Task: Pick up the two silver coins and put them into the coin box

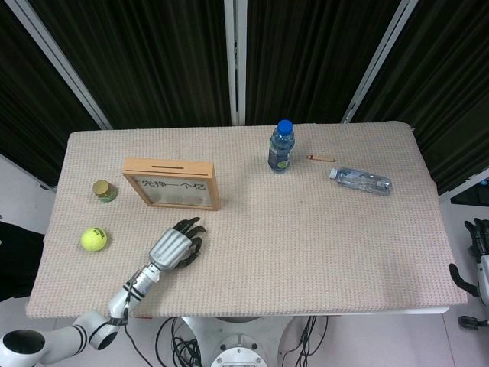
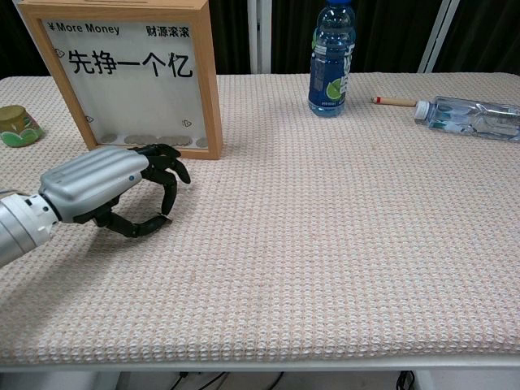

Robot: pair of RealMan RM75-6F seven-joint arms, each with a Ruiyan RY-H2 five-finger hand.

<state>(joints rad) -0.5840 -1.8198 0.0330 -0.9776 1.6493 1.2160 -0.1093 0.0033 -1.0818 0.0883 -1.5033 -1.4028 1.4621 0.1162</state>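
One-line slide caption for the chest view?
Left hand with curled fingers hovers before the wooden-framed coin box; upright blue-capped drink bottle stands behind.
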